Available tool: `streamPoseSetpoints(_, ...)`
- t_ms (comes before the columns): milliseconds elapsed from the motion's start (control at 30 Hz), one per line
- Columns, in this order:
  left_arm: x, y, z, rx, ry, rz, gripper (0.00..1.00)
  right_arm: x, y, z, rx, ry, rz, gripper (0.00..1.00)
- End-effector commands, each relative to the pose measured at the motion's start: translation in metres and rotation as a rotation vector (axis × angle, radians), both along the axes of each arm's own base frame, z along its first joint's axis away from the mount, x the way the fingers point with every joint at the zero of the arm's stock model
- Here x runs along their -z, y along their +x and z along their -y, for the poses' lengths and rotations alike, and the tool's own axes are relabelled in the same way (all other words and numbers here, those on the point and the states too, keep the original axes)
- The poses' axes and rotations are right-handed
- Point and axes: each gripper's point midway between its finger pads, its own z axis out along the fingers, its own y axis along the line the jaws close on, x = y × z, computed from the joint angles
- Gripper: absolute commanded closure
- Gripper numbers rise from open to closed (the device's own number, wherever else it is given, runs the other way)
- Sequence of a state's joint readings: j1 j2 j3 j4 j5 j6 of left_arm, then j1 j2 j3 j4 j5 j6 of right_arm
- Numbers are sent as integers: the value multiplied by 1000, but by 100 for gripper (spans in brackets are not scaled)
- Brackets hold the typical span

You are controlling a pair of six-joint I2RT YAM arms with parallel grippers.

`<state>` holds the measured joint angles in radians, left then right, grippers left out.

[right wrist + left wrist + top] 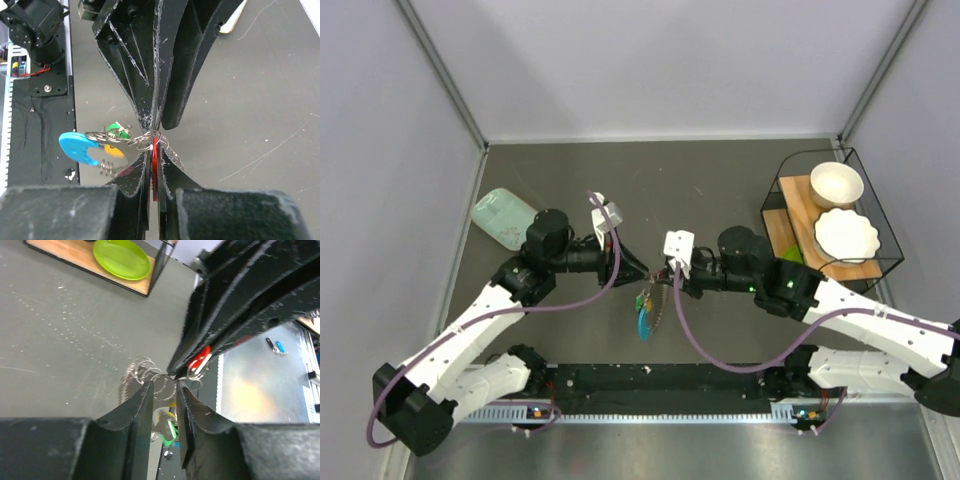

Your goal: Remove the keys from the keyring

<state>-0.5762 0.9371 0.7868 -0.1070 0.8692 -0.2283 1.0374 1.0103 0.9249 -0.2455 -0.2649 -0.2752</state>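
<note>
The keys (pixel 642 300) hang in a bunch above the dark tabletop (pixel 720 180), just toward 6 o'clock from its middle and directly below the two meeting grippers. The keyring (pixel 77 147) is the lowest part of the bunch: a bright blue oval loop, with a yellow patch showing beside it in the right wrist view. A green key (pixel 114 129) sits just above the loop, tangled in a chain of small silver wire rings (pixel 145 371) that runs up to the fingertips.

The right gripper (pixel 155 152) reaches in from 3 o'clock and is clamped tight on the red key (pixel 200 361), whose plastic head shows as a thin red edge between its fingers. The left gripper (pixel 164 385) comes in from 9 o'clock, tip to tip with the right one. Its fingers stand a narrow gap apart, with a few of the wire rings lying in that gap; I cannot tell whether they press on the rings.

Farther back, at 10 o'clock, a mint-green flat box (pixel 503 218) lies on the tabletop. At 2 o'clock stands a black wire rack (pixel 772 205) with a wooden shelf, holding a white bowl (pixel 836 183), a white scalloped dish (pixel 846 235) and a lime-green plate (pixel 121 259).
</note>
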Motion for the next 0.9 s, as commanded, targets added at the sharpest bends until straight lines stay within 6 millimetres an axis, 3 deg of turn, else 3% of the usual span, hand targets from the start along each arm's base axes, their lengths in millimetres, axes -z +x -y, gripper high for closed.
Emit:
streamPoseSetpoints(0,-29,35,-3,-125,-42,50,65,-46,10,-4,49,81,9,100)
streamPoseSetpoints(33,-28,42,-5,-148,-48,19,63,-45,13,-3,67,72,6,100)
streamPoseSetpoints(67,-30,54,-13,-184,-59,9,49,-42,13,-2,78,55,-8,100)
streamPoseSetpoints(100,-38,61,-16,-195,-89,31,44,-46,15,-2,95,60,-15,100)
streamPoseSetpoints(233,-51,64,-27,-200,-121,88,44,-45,21,1,149,30,-58,100)
streamPoseSetpoints(433,-64,45,-34,-191,-157,182,45,-39,32,2,248,-52,-155,100)
streamPoseSetpoints(667,-60,8,-38,-113,-217,191,44,-41,31,-1,276,-111,-239,100)
streamPoseSetpoints(867,-47,1,-36,-133,-205,254,37,-42,27,-6,290,-132,-322,100)
